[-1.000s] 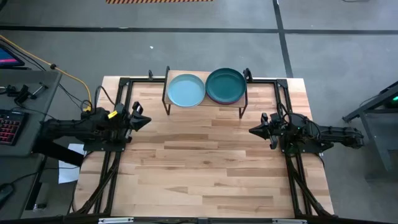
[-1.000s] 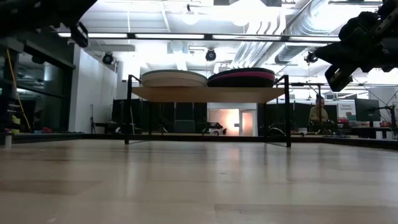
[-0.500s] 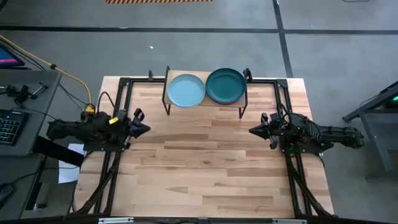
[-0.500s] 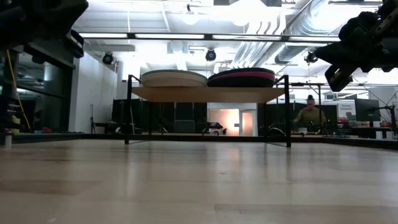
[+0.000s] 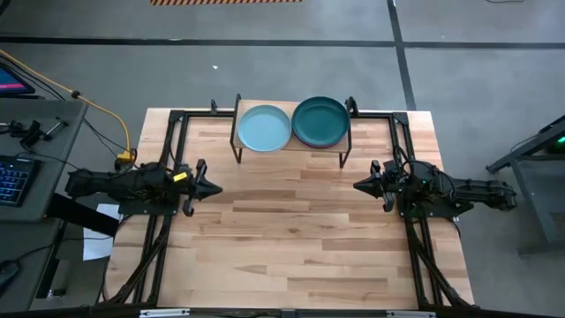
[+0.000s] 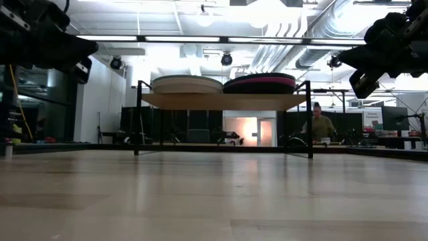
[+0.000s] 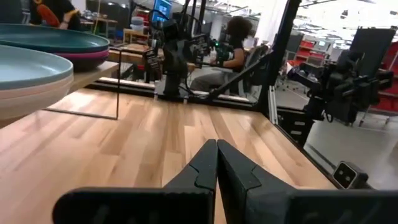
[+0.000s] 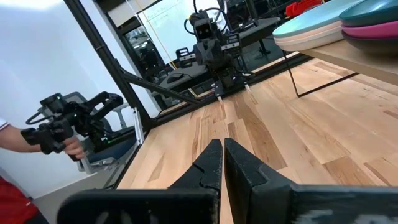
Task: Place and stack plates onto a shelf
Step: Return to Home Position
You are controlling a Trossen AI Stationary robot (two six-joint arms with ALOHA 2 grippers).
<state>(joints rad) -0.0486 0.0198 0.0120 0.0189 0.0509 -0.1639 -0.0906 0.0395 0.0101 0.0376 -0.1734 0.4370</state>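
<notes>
High view, shelf [image 5: 292, 147]: stands at the far edge of the tabletop [image 5: 291, 238], midway between the two arms.
High view, plates: two stacks side by side on the shelf, almost touching. The pale blue-green plate [image 5: 264, 128] tops one and the dark teal plate [image 5: 320, 121] tops the other.
High view, left gripper [image 5: 214, 188]: in front of the shelf, off its pale-plate end, well apart from it.
High view, right gripper [image 5: 357, 185]: in front of the shelf, off its teal end, well apart from it.
High view, open room: bare wood runs from the shelf's front edge to the near table edge.
Low view, stacks: both lie flat on the shelf board. The magenta pink plate [image 6: 267, 79] shows as a band in the teal-topped stack.
Low view, background: a person [image 6: 319, 124] far beyond the shelf.
Left wrist view, fingers [image 7: 205, 171]: pressed together, holding nothing, with the shelf off to one side.
Right wrist view, fingers [image 8: 239, 168]: pressed together, holding nothing.
Status (judgement): stacking looks complete, and only parking the arms is left.
Hazard (judgement): an arm swinging toward the shelf could strike a leg or a plate rim. The stacks are loose, so a top plate could slide off.
Prevention: route all motion away from the shelf, through the bare wood.
</notes>
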